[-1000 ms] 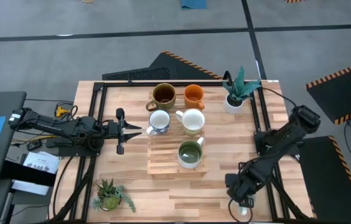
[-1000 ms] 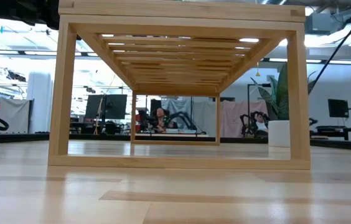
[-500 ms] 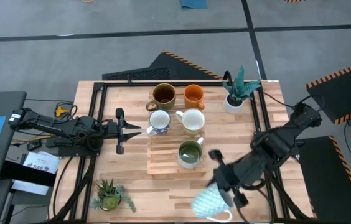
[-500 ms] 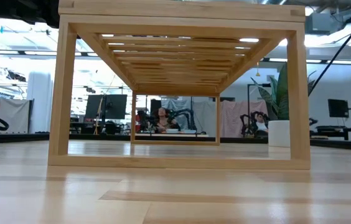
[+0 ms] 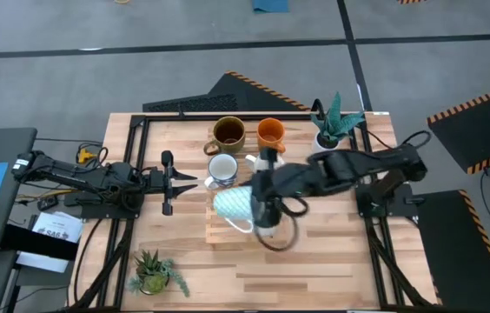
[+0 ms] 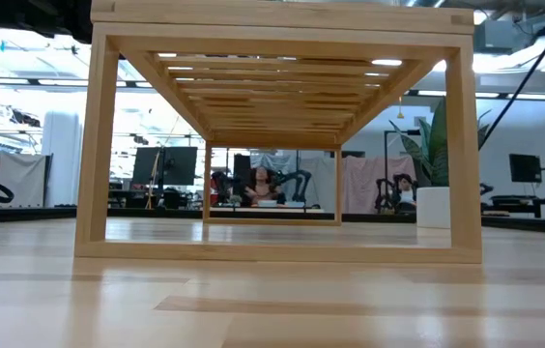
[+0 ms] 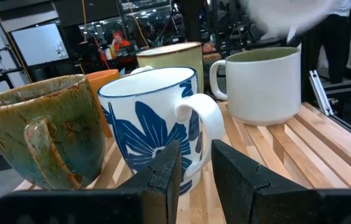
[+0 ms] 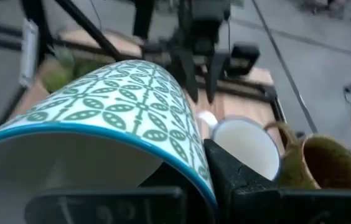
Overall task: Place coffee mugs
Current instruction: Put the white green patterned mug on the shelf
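My right gripper reaches in from the table's right and is shut on a white mug with a green leaf pattern, above the wooden rack. On the rack stand the brown mug, the orange mug and the blue-flowered white mug. The right arm partly covers the cream mug and the mug with the olive inside in the high view. My left gripper waits level at the rack's left side, open by a narrow gap, pointing at the flowered mug. My right gripper holds the patterned mug by its wall at the rim. One finger lies on the outside of the wall; the other lies on the inside. The mug is lifted clear above the rack, tipped on its side, with its handle toward the near edge.
A spiky plant in a white pot stands at the far right corner, and a small plant near the left front corner. The low view looks under the rack's frame. Bare wood lies near the table's front edge.
My right gripper has swung from the table's near right corner toward the left and far edges. It has carried the patterned mug up from near the front edge to above the middle of the rack. The mug was barely in view a second ago.
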Controlling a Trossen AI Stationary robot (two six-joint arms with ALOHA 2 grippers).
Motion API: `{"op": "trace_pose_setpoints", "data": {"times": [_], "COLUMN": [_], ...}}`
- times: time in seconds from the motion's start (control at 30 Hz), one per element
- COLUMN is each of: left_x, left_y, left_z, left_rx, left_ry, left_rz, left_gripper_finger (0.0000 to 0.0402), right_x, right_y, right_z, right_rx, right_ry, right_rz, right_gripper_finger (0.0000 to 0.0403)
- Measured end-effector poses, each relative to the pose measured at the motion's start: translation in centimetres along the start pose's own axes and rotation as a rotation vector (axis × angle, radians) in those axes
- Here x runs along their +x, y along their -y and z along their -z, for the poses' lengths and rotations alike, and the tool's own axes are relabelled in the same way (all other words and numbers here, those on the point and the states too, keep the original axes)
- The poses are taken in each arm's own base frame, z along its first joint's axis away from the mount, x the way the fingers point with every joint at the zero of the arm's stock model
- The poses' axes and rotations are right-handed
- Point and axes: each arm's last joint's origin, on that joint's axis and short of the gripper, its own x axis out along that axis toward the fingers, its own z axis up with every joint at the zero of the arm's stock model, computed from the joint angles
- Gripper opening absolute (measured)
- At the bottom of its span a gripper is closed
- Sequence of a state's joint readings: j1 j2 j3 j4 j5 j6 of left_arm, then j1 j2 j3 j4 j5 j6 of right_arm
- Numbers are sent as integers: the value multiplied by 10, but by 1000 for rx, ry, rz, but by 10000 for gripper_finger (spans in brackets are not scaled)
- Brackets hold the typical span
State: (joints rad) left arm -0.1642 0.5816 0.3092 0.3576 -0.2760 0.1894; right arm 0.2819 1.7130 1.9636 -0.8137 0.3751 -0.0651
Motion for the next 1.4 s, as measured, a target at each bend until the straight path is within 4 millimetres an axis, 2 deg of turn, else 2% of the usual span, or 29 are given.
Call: {"op": "trace_pose_setpoints", "data": {"times": [0.1, 0.23, 0.37, 0.53, 0.63, 0.87, 1.03, 1.4], "left_x": [0, 0, 0, 0, 0, 0, 0, 0], "left_y": [0, 0, 0, -1, -1, -1, -1, -1], "left_z": [0, 0, 0, -1, -2, -2, -2, -1], "left_rx": [7, 9, 8, 5, 3, 3, 3, 2], "left_ry": [0, 0, -2, 6, 12, 13, 12, 11], "left_rz": [0, 0, -14, -29, -30, -30, -29, -22], "left_gripper_finger": [78, 78, 78, 78, 78, 78, 78, 78], "right_x": [21, 37, 41, 33, 37, 59, 73, 78], "right_y": [4, 4, 1, 0, -3, -7, -7, -11], "right_z": [7, 12, 9, -14, -22, -9, -5, -6], "right_rx": [-21, -35, -60, -47, -45, -79, -71, -63], "right_ry": [-56, -93, -125, -66, -70, -219, -234, -222], "right_rz": [-5, 0, -10, -16, -19, -19, -14, -16], "right_gripper_finger": [44, 44, 44, 44, 44, 44, 44, 44]}}
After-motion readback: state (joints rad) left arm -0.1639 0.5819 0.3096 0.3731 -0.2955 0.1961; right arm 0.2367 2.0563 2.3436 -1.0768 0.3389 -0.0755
